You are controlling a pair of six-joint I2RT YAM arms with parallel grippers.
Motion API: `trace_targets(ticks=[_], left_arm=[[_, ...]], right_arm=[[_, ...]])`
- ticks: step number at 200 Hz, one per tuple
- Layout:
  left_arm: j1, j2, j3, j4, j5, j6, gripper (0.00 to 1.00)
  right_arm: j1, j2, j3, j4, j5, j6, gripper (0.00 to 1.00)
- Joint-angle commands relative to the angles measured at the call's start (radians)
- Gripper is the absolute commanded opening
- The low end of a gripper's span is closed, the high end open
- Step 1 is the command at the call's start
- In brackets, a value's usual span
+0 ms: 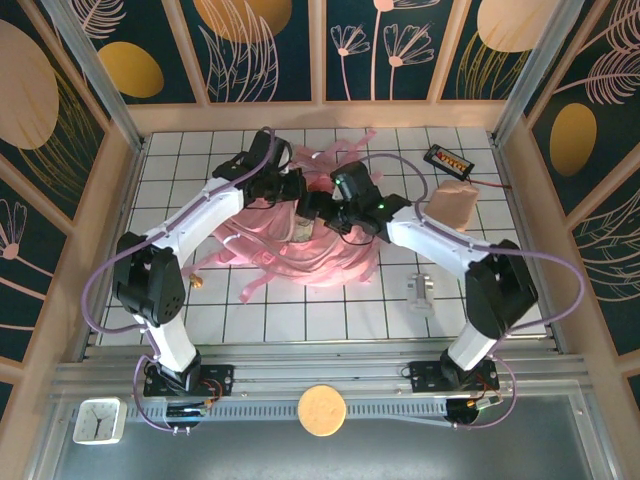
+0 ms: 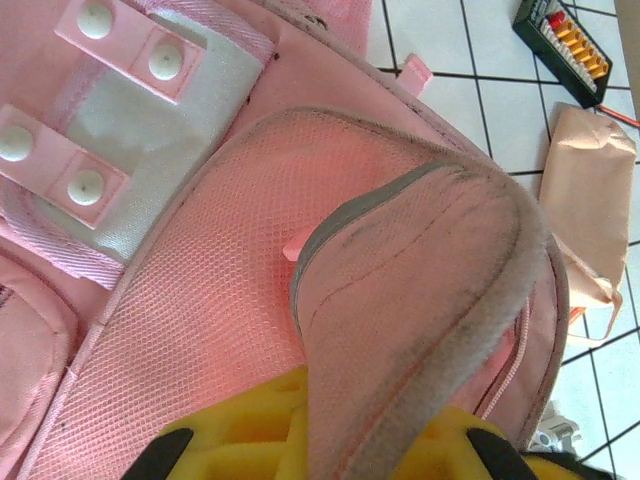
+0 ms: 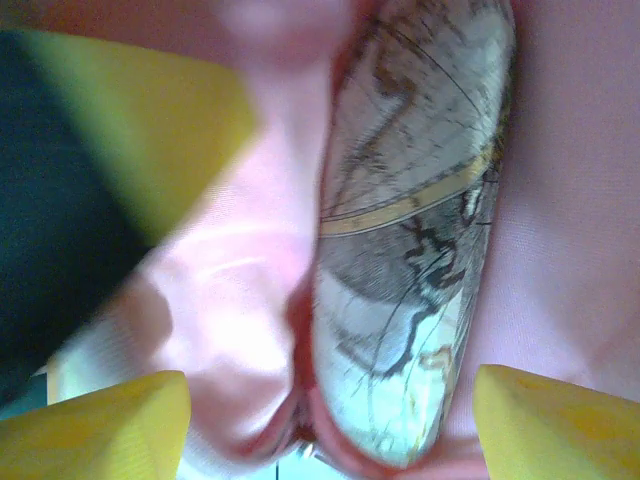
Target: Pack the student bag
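Releasing map-print case [image 3: 410,230] into student bag [image 1: 330,265]: right gripper [image 3: 335,415] spread, left gripper [image 2: 350,440] pinching ten-o'clock rim; next needs lifting clear.

Left pincer [image 2: 330,455] tight — right pincer [image 3: 330,425] wide

Counts, quick pass:
- One large soft pink backpack [image 1: 318,262].
- One beige soft fabric pouch [image 1: 455,203].
- One black rectangular device with a yellow-and-red strip [image 1: 450,158].
- One small clear plastic object [image 1: 421,290], kind unclear.
- One tiny brown knob-like bit [image 1: 197,283].
- One oval case printed with an old-style map [image 3: 410,230].
- One small white square clock [image 1: 98,420].
- One round tan disc [image 1: 321,410].
- Four round white snap studs [image 2: 163,62] on the backpack, set two apiece on two pink tabs [image 2: 125,42].
- Two white robot arms: left arm [image 1: 190,225], right arm [image 1: 450,240].
- Two tools: left tool [image 1: 292,190], right tool [image 1: 322,208].
- One white tiled worktop [image 1: 300,320].
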Motion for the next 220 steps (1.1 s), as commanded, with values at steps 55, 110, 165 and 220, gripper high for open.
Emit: trace_targets(ticks=[55, 110, 165, 220], left_arm=[[0.023, -0.045, -0.029, 0.16, 0.07, -0.015, 0.0], [0.023, -0.043, -0.031, 0.177, 0.101, 0.002, 0.0], [0.023, -0.027, -0.027, 0.179, 0.128, 0.01, 0.0], [0.023, -0.009, -0.019, 0.159, 0.142, 0.016, 0.0]], right_arm=[[-0.522, -0.397, -0.188, -0.382, 0.17, -0.212, 0.87], [-0.959, -0.223, -0.327, -0.253, 0.015, -0.395, 0.88], [-1.009, 0.085, -0.218, -0.075, -0.066, -0.43, 0.87], [-0.993, 0.239, -0.115, 0.034, -0.106, -0.423, 0.71]])
